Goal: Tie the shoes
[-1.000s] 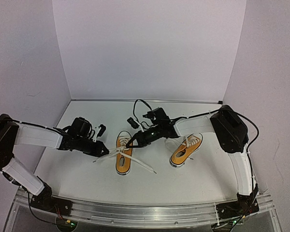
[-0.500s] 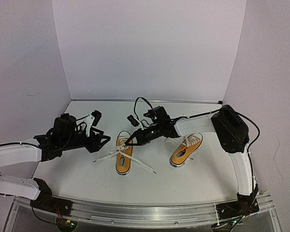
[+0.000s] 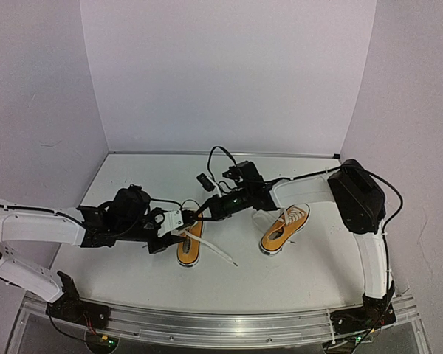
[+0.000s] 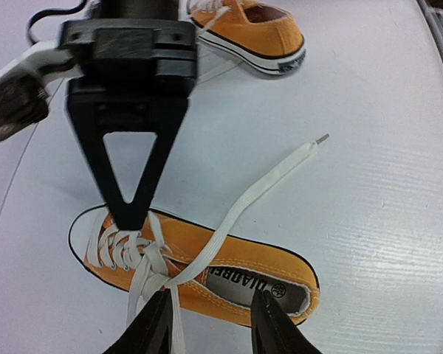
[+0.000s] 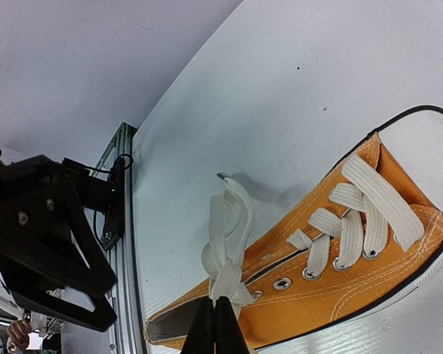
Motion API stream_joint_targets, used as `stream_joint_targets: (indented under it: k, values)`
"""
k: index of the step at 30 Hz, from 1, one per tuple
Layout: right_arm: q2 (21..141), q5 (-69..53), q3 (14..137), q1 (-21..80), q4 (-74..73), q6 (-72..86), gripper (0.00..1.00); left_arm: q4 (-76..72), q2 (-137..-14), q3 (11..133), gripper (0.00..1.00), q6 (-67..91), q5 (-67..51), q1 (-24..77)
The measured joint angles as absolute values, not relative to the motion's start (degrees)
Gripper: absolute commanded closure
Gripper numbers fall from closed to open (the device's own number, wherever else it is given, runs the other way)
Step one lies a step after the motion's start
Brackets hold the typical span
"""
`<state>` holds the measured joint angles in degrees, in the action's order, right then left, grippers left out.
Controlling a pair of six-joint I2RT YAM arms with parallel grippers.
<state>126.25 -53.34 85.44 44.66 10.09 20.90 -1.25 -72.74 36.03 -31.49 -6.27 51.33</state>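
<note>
Now the right gripper (image 5: pixel 214 326) pinches the white lace (image 5: pixel 226 243) of one orange shoe (image 5: pixel 340 295); the left gripper (image 4: pixel 210 322) straddles it, jaws apart.

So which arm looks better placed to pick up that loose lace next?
Probably the left. The left gripper is open and hovers over the shoe, close to the loose lace. The right gripper is shut, pinching the bunched laces, so it is busy.

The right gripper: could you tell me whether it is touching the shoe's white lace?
Touching. The right wrist view shows the right gripper shut on the white lace, the bunched loop pinched between its jaws.
</note>
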Motion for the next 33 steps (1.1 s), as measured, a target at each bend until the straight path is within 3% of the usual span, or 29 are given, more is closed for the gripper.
stream_joint_targets:
  k: [9, 23, 33]
  values:
    - [125.8, -53.4, 84.5, 44.7, 11.5, 21.7, 1.00, 2.7, -79.8, 42.0, 0.76, -41.5, -2.3, 52.7]
    - [125.8, -53.4, 83.8, 44.7, 12.8, 22.4, 1.00, 4.5, -88.2, 45.4, 0.75, -49.8, 3.0, 52.7]
    - [125.8, -53.4, 83.8, 44.7, 12.9, 22.6, 1.00, 4.2, -90.8, 46.7, 0.96, -51.1, 5.0, 52.8]
